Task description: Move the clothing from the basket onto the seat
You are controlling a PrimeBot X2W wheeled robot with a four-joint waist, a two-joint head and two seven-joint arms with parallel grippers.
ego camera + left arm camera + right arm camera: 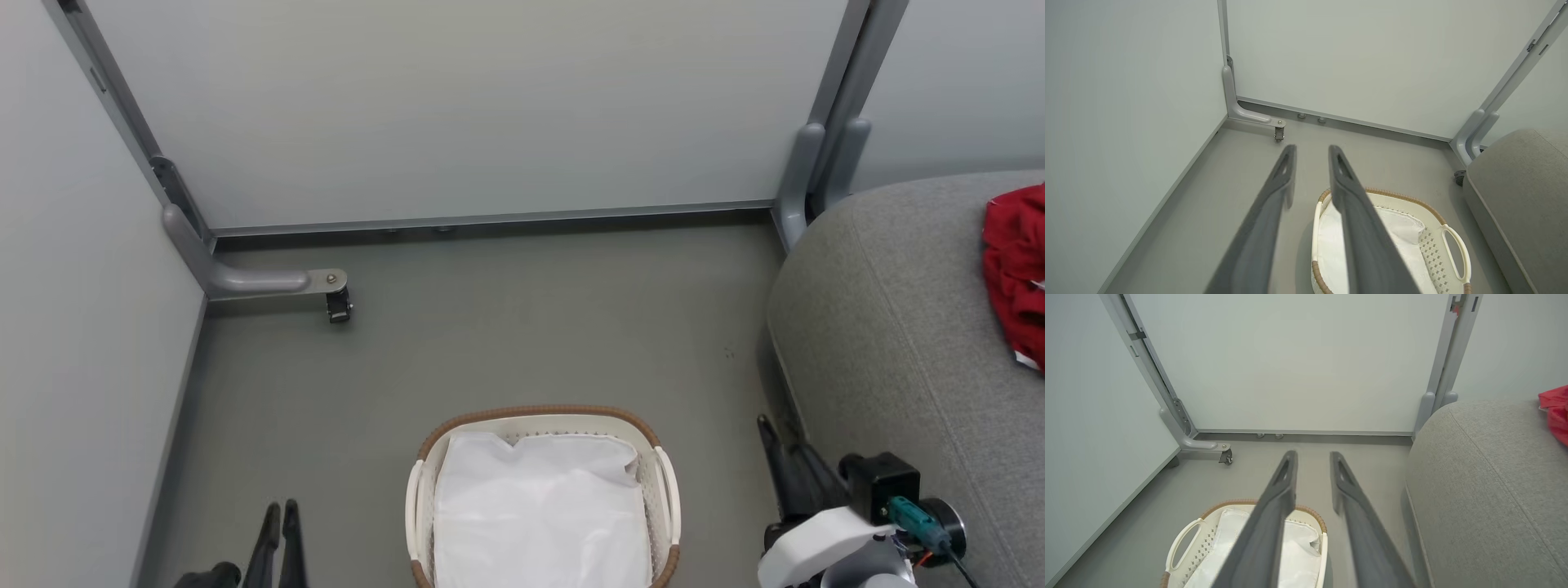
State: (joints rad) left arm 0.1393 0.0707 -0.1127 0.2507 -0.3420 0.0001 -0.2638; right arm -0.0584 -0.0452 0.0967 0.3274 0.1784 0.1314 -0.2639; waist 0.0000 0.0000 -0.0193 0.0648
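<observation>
1. The room is a small bay with a grey floor (490, 327). Pale partition panels (457, 106) close it in on the left and far sides.
2. Nearest on the left, the left gripper (1311, 152) hangs above the floor just left of the basket (539, 411). Its jaws stand partly apart with nothing between them.
3. Nearest on the right, the right gripper (1312, 457) sits between the basket and the seat (890, 327). Its jaws are likewise partly apart and empty. Both arms are clear of the basket but still moving.
4. Between them the basket stands on the floor. It is cream perforated plastic with a brown woven rim and side handles. A rumpled white liner (539, 506) is all that can be seen inside it, so it looks emptied.
5. To the right stands the seat, a big grey cushion with a rounded corner and stitched seams. It is just beside the basket, which keeps the carry short.
6. Farther right, on top of the seat, lies the clothing (1012, 269). It is a bright red, soft, crumpled bundle with a bit of white trim at its lower edge. It lies well apart from the basket, and the picture's edge cuts it off, so its full extent cannot be told. The task looks still under way.
7. Farthest left, a partition foot with a small caster (337, 306) rests on the floor.
</observation>
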